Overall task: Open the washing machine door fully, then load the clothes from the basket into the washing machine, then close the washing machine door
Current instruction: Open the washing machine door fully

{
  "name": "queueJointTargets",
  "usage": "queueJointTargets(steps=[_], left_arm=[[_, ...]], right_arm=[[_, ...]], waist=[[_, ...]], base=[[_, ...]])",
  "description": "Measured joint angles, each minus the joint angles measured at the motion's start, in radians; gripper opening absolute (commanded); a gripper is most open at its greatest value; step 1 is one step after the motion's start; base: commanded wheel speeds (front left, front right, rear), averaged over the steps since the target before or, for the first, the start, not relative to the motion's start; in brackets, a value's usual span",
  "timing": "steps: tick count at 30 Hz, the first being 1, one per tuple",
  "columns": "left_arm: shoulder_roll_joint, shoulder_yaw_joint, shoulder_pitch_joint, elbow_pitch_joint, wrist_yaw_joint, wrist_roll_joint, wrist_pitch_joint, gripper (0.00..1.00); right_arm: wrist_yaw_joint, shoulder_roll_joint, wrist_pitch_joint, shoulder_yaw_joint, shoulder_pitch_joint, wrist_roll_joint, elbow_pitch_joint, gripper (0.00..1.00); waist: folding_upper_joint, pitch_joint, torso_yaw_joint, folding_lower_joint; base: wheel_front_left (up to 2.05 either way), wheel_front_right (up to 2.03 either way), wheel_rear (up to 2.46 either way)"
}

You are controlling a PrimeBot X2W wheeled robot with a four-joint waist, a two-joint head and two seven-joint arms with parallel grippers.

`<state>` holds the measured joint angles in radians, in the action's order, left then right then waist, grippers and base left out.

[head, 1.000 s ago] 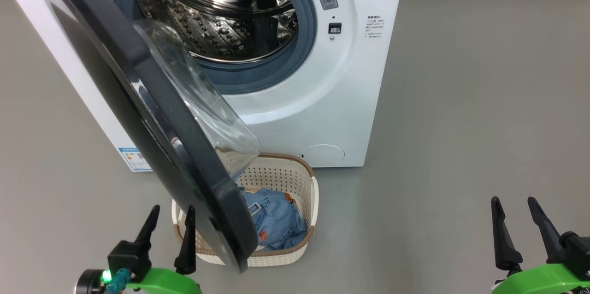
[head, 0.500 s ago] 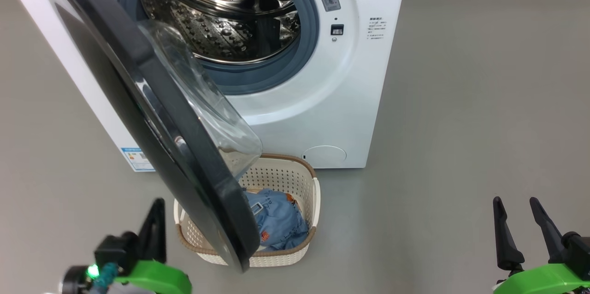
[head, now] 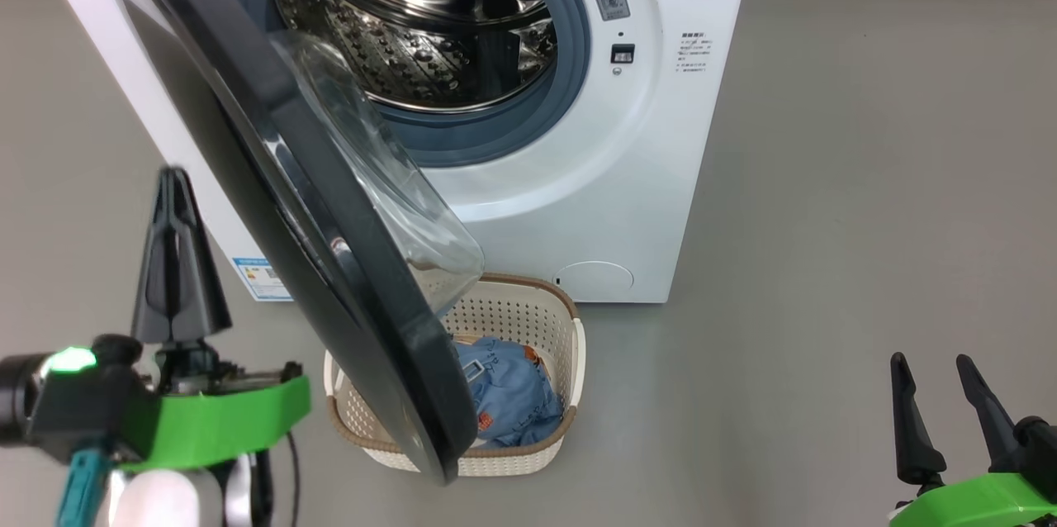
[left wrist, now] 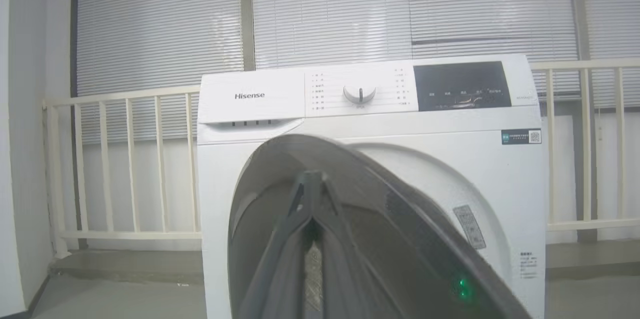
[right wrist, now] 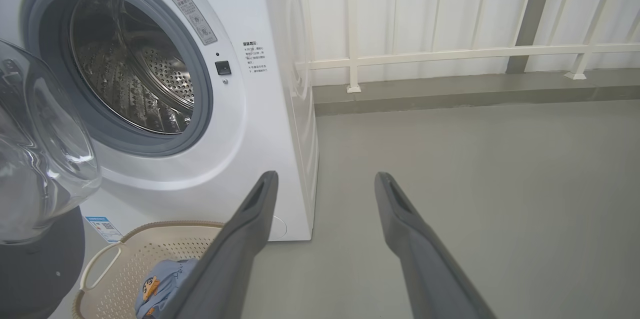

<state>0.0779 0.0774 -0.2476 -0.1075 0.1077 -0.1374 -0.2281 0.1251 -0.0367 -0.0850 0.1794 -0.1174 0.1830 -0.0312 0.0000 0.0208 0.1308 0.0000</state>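
Door: the washing machine door [head: 272, 205] stands partly open, swung out toward me from its hinge on my left, its glass bulge facing the drum.
Machine: the washing machine [head: 628, 180] shows its steel drum ringed by the grey gasket.
Left hand: my left gripper [head: 175, 176] has its fingers pressed together on nothing, raised beside the door's black outer face; I cannot tell whether the tips touch it.
Right hand: my right gripper [head: 931, 359] is spread wide and holds nothing, low at my right, well apart from the machine.
Basket: the basket [head: 570, 329] sits on the floor just before the machine, its left part under the door's lower edge.
Clothes: the clothes [head: 512, 399] lie bundled inside the basket, light blue with orange patches.
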Motion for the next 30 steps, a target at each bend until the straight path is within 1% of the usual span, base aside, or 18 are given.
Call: queueJointTargets(steps=[3, 5, 6, 7, 9, 13, 17, 21, 23, 30], left_arm=[[-0.010, 0.063, 0.002, -0.129, -0.018, -0.022, 0.027, 0.00], [-0.018, 0.115, 0.008, -0.189, -0.032, -0.049, 0.053, 0.00], [-0.021, 0.142, 0.013, -0.207, -0.038, -0.063, 0.066, 0.00], [-0.021, 0.142, 0.013, -0.207, -0.038, -0.063, 0.066, 0.00], [-0.026, 0.195, 0.032, -0.237, -0.044, -0.084, 0.090, 0.00], [-0.028, 0.285, 0.064, -0.244, -0.045, -0.142, 0.126, 0.00], [-0.029, 0.356, 0.077, -0.214, -0.041, -0.210, 0.143, 0.00], [-0.028, 0.392, 0.095, -0.141, -0.026, -0.254, 0.150, 0.00], [-0.029, 0.405, 0.103, -0.098, -0.025, -0.273, 0.151, 0.00], [-0.029, 0.410, 0.110, 0.024, 0.018, -0.315, 0.134, 0.00]], right_arm=[[0.000, 0.000, 0.000, 0.003, -0.001, 0.001, 0.000, 1.00], [0.000, 0.000, 0.000, 0.008, -0.004, 0.001, 0.000, 1.00], [0.000, 0.000, 0.000, 0.010, -0.008, 0.001, 0.001, 1.00], [0.000, 0.000, 0.000, 0.010, -0.008, 0.001, 0.001, 1.00], [0.000, 0.000, 0.000, 0.013, -0.012, 0.001, 0.002, 1.00], [0.000, 0.001, 0.000, 0.013, -0.012, 0.001, 0.005, 1.00], [0.000, 0.001, 0.000, 0.012, -0.012, 0.001, 0.004, 1.00], [0.000, 0.001, 0.000, 0.010, -0.012, 0.001, 0.002, 1.00], [0.000, 0.001, 0.000, 0.007, -0.012, 0.002, -0.001, 1.00], [0.000, 0.001, 0.000, 0.004, -0.012, 0.002, -0.011, 1.00]], waist=[[0.0000, 0.000, 0.001, 0.0000], [0.0000, 0.003, 0.002, -0.0001], [0.0000, 0.005, 0.003, 0.0000], [0.0000, 0.005, 0.003, 0.0000], [0.0000, 0.011, 0.005, -0.0001], [0.0000, 0.021, 0.010, 0.0000], [0.0000, 0.025, 0.011, 0.0000], [0.0000, 0.022, 0.007, -0.0001], [0.0000, 0.021, 0.003, -0.0001], [0.0000, 0.017, -0.006, 0.0000]], base=[[0.00, 0.00, 0.00], [0.00, 0.00, 0.00], [0.00, 0.00, 0.00], [0.00, 0.00, 0.00], [0.00, 0.00, 0.00], [0.00, 0.00, 0.00], [0.00, 0.00, 0.00], [0.00, 0.00, 0.00], [0.00, 0.00, 0.00], [0.00, 0.00, 0.00]])
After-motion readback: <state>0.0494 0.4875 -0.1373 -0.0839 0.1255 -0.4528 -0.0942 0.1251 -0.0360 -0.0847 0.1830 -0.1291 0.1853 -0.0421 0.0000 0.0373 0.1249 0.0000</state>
